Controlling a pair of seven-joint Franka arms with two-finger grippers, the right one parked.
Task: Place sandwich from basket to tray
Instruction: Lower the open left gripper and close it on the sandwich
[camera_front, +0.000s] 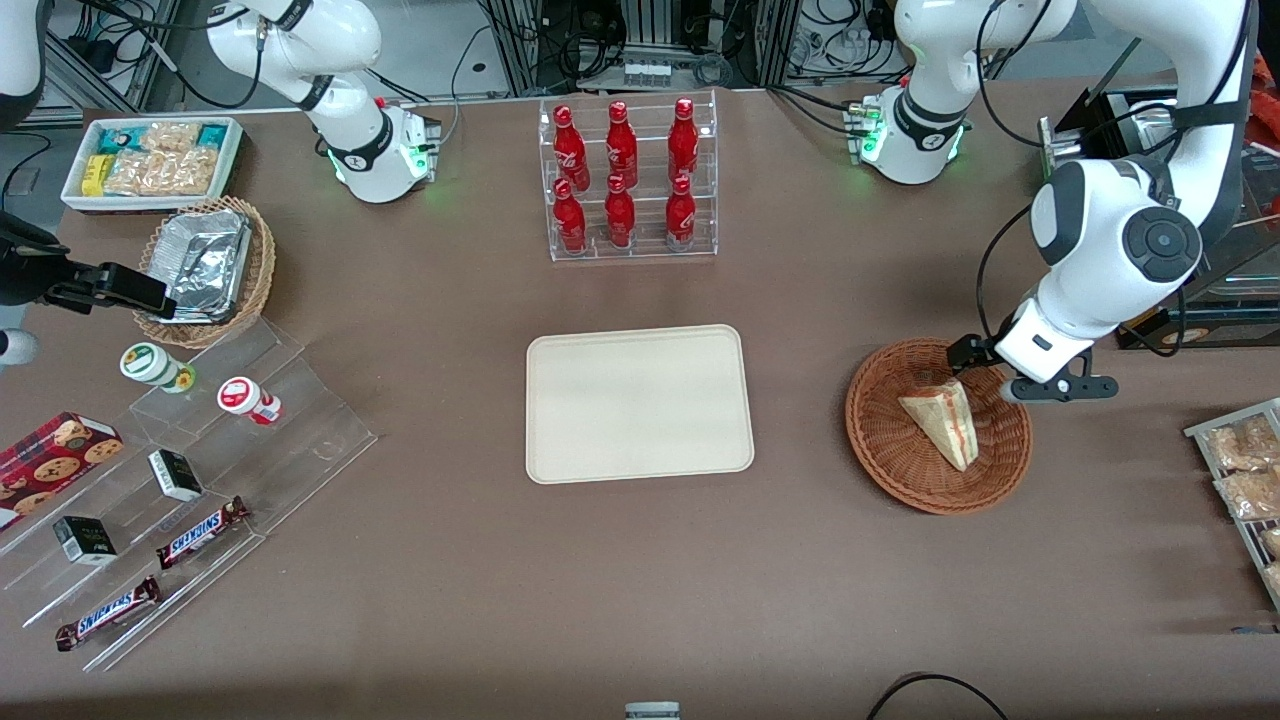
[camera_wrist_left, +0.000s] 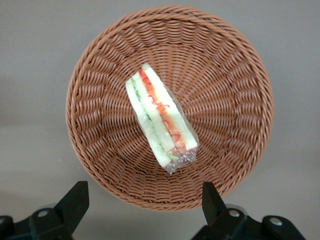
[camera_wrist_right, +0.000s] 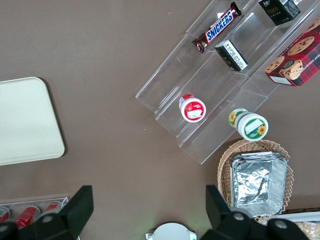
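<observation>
Wrapped sandwich (camera_front: 942, 420) in wicker basket (camera_front: 880, 445)

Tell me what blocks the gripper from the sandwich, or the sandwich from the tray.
Nothing visible does. The gripper hovers open above the basket, and the sandwich lies unobstructed inside. Bare tabletop separates the basket from the tray.

On the brown table (camera_front: 640, 600) we see a clear rack (camera_front: 632, 180) of six red bottles at the edge farthest from the front camera. Toward the parked arm's end we find a white box (camera_front: 150, 160) of snack packets and, nearer the camera, a tan basket (camera_front: 205, 270) holding foil containers. Nearer again, a clear stepped stand (camera_front: 300, 440) carries a green-lidded cup (camera_front: 152, 365), a red-lidded cup (camera_front: 245, 398), two small black boxes (camera_front: 175, 475), two Snickers bars (camera_front: 203, 531) and a cookie box (camera_front: 55, 455). At the working arm's end we see bagged snacks (camera_front: 1245, 470).
</observation>
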